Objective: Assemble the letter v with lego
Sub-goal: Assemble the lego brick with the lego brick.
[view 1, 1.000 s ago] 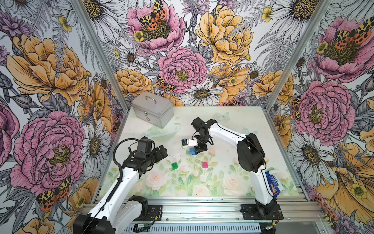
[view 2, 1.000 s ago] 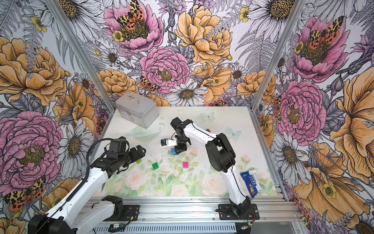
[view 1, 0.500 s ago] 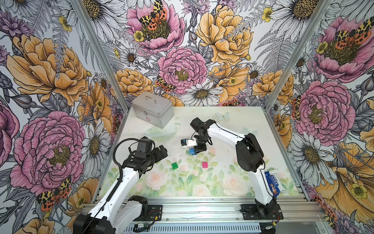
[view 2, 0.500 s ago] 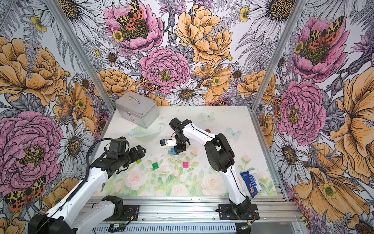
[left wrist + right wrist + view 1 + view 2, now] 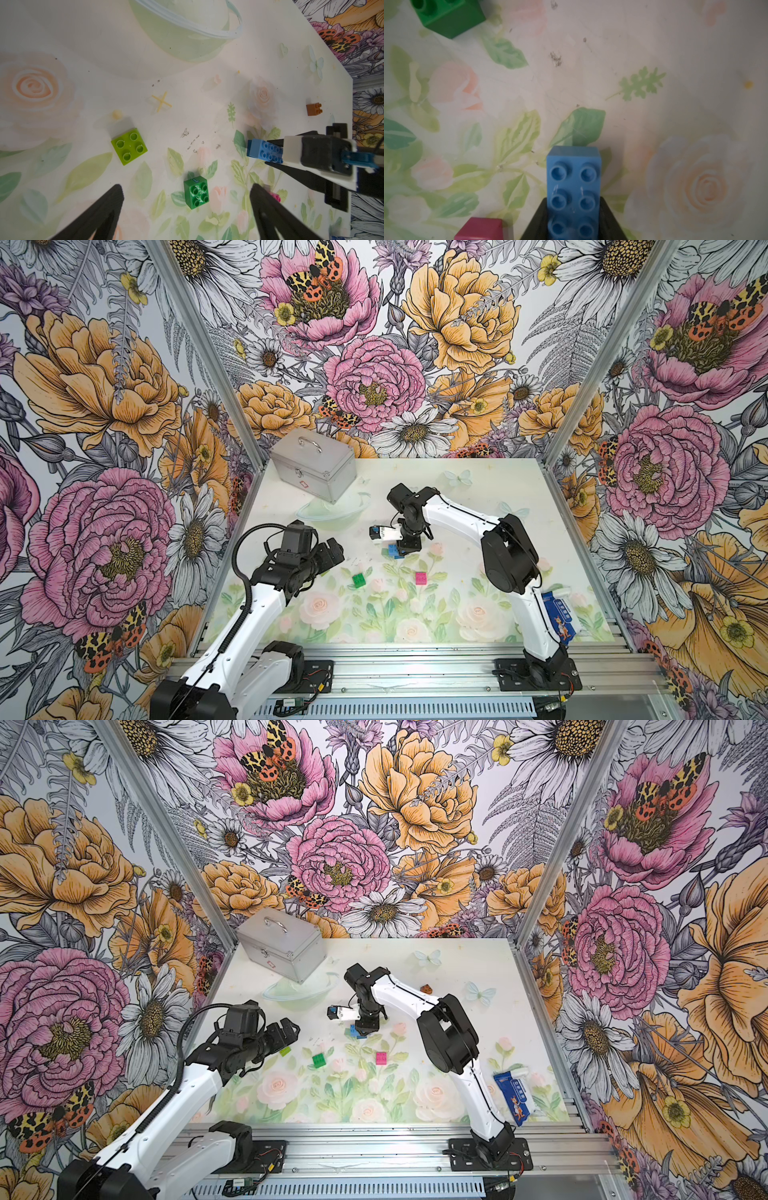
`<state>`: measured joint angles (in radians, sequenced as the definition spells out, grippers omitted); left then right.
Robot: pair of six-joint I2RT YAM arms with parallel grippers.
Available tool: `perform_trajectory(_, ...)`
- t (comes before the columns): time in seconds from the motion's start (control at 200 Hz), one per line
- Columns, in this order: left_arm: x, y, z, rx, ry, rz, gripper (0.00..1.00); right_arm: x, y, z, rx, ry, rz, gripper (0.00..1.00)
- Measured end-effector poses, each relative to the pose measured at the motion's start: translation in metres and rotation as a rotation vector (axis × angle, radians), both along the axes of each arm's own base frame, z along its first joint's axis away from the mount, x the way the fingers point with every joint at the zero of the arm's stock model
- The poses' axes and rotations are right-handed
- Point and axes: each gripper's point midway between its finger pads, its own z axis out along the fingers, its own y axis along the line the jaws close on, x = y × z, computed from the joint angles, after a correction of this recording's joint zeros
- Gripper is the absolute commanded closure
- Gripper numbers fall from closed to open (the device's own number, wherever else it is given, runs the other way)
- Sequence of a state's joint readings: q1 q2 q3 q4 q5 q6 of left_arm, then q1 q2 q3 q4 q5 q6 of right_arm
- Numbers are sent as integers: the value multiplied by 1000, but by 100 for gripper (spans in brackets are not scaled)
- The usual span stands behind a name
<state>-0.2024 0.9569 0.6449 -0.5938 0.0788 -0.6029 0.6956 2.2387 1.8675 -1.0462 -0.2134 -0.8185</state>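
R gripper [image 5: 573, 200] pinches blue brick [image 5: 573, 178] by its long sides, studs up, low over counter [image 5: 498, 477] nr centre; can't tell if it touches. L gripper [image 5: 331, 550] is spread wide, holding nothing, and hovers at counter's 9 o'clock side. Other bricks lie loose & apart (top-view bearings):
- green brick [image 5: 359, 580]: 7–8 o'clock of blue brick
- pink brick [image 5: 421, 578]: 4–5 o'clock of blue brick, 3 o'clock of green brick
- lime brick [image 5: 285, 1051]: 9 o'clock of green brick, just beside L gripper
- brown brick [image 5: 425, 989]: 2 o'clock of R gripper, just past R arm

Case [image 5: 313, 468] is at 11 o'clock corner; packet [image 5: 561, 614] at 4 o'clock edge.
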Motion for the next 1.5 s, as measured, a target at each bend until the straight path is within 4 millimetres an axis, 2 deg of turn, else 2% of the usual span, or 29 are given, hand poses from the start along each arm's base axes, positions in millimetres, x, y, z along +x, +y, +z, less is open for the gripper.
perform_trajectory(0.345,0,1,0,3,-1,2,3,-1,0,-2,7,15,-18,100)
perform_trajectory(0.72,-1,1,-2,6,4,-1,3,-4,-4,-1,89,39,-7,100)
perform_trajectory(1.501,-1,1,-2,9,3,-5,3,-2,-9,-6,14,-17,-25,100)
